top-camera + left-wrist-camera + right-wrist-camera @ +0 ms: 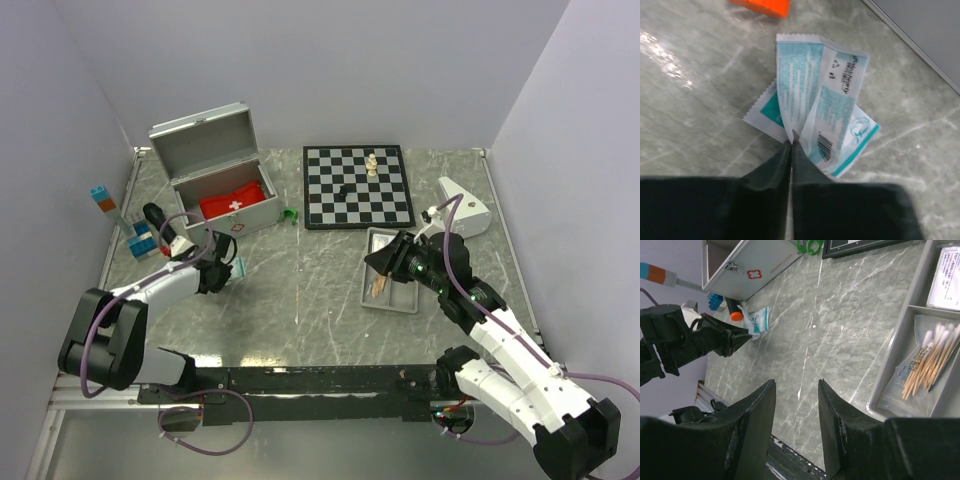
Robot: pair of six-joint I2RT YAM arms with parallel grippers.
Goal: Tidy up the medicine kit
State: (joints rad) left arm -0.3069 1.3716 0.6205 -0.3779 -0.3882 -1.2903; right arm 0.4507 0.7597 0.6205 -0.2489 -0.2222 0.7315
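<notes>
The medicine kit (205, 150) is a silver metal case standing open at the back left, with the red white-cross pouch (237, 205) inside it. Its front wall also shows in the right wrist view (767, 262). My left gripper (229, 272) is in front of the case, low over the table. It is shut (791, 144) on the corner of white-and-teal sachets (825, 100), which fan out over the table. My right gripper (796, 385) is open and empty, above the left edge of the shallow grey tray (392, 308).
The grey tray (890, 375) holds a bag of cotton swabs (930, 365) and a paper packet. A chessboard (357, 185) with a few pieces lies at the back. A green object (291, 216), blue and orange blocks (103, 197) and a white device (465, 205) stand around.
</notes>
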